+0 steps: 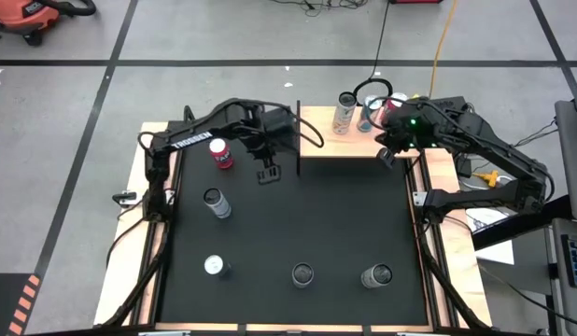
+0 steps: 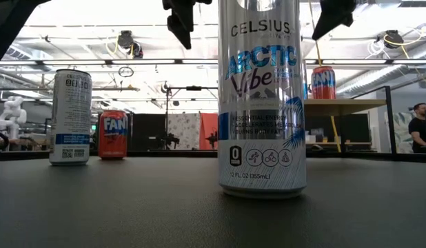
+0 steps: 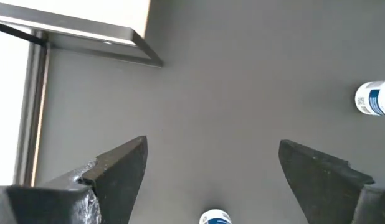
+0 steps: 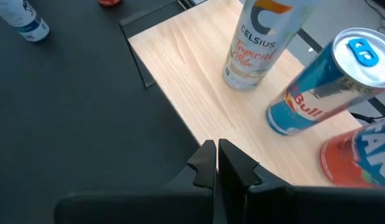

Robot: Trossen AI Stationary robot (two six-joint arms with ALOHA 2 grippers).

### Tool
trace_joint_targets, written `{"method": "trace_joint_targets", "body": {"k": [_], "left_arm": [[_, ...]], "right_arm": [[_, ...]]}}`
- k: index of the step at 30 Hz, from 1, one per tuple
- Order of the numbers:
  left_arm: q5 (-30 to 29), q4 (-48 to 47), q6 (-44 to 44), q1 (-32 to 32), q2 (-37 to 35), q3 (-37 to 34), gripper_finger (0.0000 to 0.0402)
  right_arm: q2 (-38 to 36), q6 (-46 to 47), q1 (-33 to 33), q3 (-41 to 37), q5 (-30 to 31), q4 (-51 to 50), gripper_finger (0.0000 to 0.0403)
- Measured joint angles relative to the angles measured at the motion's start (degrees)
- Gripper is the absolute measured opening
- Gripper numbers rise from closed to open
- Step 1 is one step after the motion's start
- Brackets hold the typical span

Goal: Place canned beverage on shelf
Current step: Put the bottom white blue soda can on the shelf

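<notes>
three cans already stand on the shelf [image 1: 337,142], the pale wooden platform at the far edge of the surface [image 1: 298,224]: a white celsius can [image 4: 258,40], a blue red bull can [image 4: 320,87] and a red fanta can [image 4: 361,158], grouped close together toward the shelf's right end. so i judge the job partly done, with more to carry.

five cans are left down on the black mat. a red can [image 1: 220,154] sits nearest the shelf, just beside my left arm. a silver can [image 1: 216,203] stands a little nearer the front, and three more line the front edge: one at the left [image 1: 214,266], one in the middle [image 1: 303,274] and one to the right [image 1: 376,275]. from table height the middle one fills the view as a tall celsius arctic vibe can [image 2: 262,96], upright, white and blue, smooth-sided and undented.

my left end effector [image 1: 267,174] hangs over the mat just in front of the shelf's left end, released and wide apart, holding nothing. my right end effector [image 4: 216,163] is clenched tight on nothing, poised at the shelf's front edge near the three placed cans.

the next pick looks likeliest to be the silver can, since it is closest to my open fingers [image 3: 121,171].
</notes>
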Motion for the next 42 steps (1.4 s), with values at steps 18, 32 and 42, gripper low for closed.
{"method": "trace_joint_targets", "body": {"k": [18, 32, 42], "left_arm": [[0.14, 0.0, -15.1, -7.33, -9.42, 0.0, 0.0359], [-0.61, 0.02, -17.83, -18.48, -9.6, 0.0, 0.0359], [-4.94, 1.16, -22.27, -22.49, -4.9, 0.0, 0.0359]], "right_arm": [[-7.19, 1.66, 0.0, 0.0, -0.22, -1.39, 0.0], [-7.24, 3.23, 0.0, 0.0, -0.26, -1.38, 0.0], [-7.22, 3.23, 0.0, 0.0, -0.26, -0.86, 0.0]]}}
